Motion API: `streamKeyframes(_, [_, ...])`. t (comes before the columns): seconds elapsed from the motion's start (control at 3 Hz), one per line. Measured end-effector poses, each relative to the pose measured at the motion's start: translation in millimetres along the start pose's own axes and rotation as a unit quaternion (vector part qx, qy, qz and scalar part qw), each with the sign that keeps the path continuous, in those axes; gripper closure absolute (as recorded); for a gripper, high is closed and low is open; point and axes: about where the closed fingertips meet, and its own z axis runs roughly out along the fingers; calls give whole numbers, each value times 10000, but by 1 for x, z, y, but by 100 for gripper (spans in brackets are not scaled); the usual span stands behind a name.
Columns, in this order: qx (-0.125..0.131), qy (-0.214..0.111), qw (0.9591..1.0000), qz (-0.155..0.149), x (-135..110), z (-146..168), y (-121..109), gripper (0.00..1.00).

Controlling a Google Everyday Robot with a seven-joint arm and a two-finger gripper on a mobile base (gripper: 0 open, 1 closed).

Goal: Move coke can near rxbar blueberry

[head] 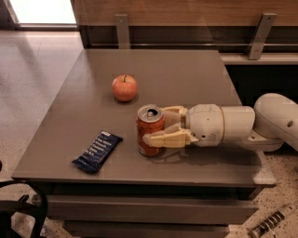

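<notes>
Here, end effector [154,124] clasping upright coke can [148,123] on grey table [186,74], speckled floor [32,69] around.

**Room and furnishings: single view**

A square grey-brown table [186,74] with a matt top filled the centre. A lower tier [139,207] showed under its front edge at 6 o'clock. A wood-panelled wall [186,10] ran across 12 o'clock above a dark recessed band. One upright metal bracket [122,29] stood at 11 o'clock and a second bracket [258,35] at 1 o'clock. Pale speckled floor [32,93] lay at 9 o'clock. A bright daylight patch [44,10] fell at 11 o'clock. A black curved frame [43,204], kind unclear, sat at 7 o'clock.
</notes>
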Motion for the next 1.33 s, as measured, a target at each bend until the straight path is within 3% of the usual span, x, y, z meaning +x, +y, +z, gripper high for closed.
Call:
streamKeyframes(0.33, [-27, 2, 10000, -10, -1, 3, 1, 62])
streamKeyframes(0.67, [-45, 4, 10000, -15, -2, 4, 2, 39])
streamKeyframes(1.0, [-73, 7, 10000, -24, -2, 7, 3, 8])
streamKeyframes(1.33, [-85, 9, 10000, -27, -3, 8, 4, 0])
